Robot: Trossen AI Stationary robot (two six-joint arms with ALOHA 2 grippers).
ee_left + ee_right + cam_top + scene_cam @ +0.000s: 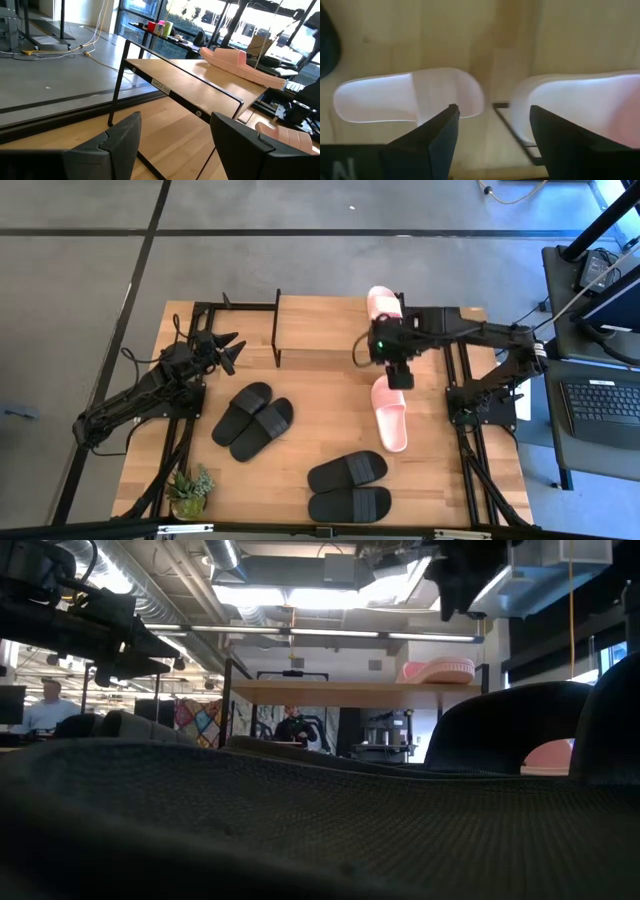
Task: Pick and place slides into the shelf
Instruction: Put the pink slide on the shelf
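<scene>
Right gripper [397, 372], fingers apart and empty, hangs over the strap end of the pink slide [389, 415] lying on the table at 6 o'clock from the shelf [325, 323]; its mate [383, 303] sits on the shelf's top board. Judgement: descend straight, straddle the strap, close firmly. Left gripper [228, 350] waits parted at 9 o'clock. A small label [161, 87] on the shelf frame starts with "SHELF".

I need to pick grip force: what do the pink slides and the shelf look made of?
The pink slides look like soft moulded foam or rubber, judging by the matte, seamless surface and thick rounded edges. The shelf has a light wooden top board with visible grain on thin black legs, probably painted metal.
</scene>
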